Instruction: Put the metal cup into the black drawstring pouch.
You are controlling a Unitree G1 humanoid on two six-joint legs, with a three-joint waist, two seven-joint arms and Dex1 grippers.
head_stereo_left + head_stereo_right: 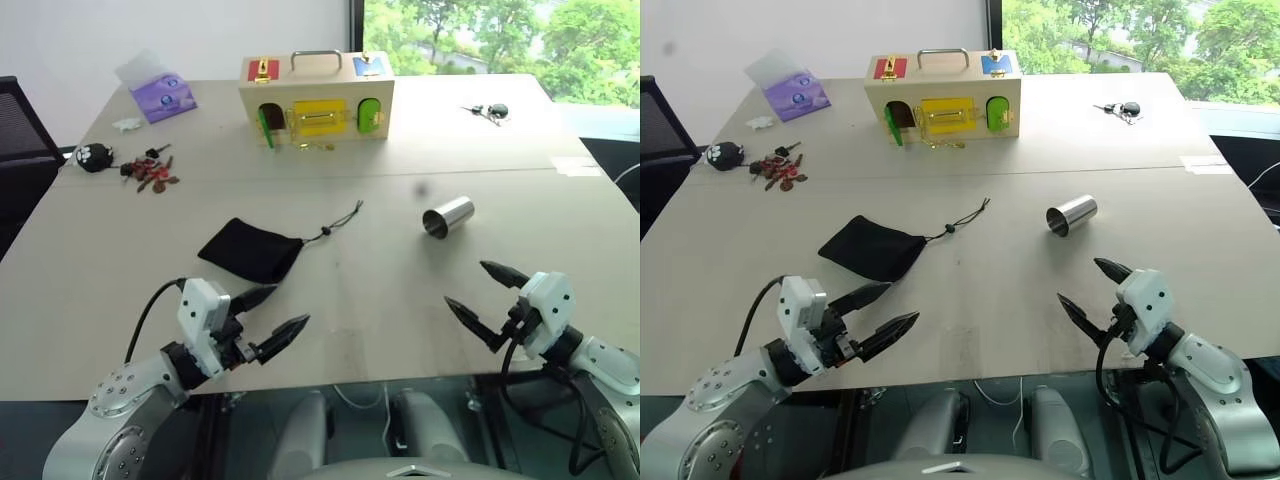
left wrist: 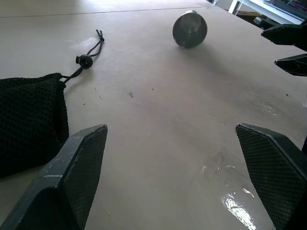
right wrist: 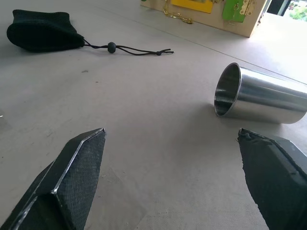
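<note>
Left gripper (image 1: 273, 311) and right gripper (image 1: 486, 294) spread wide, empty, shiny metal cup (image 1: 447, 217) on its side, limp black drawstring pouch (image 1: 251, 249)

Metal cup (image 1: 1072, 215) lies tipped over, well right of the black drawstring pouch (image 1: 872, 247); both grippers (image 1: 878, 311) (image 1: 1093, 287) gape, empty.

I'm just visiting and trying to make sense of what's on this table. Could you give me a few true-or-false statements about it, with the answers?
1. The metal cup stands upright. False: it lies on its side.
2. The black drawstring pouch lies flat on the table, apart from the cup. True.
3. The left gripper holds the pouch. False: it is open and holds nothing.
4. The right gripper is open. True.
5. A wooden box sits beyond the cup and pouch. True.
</note>
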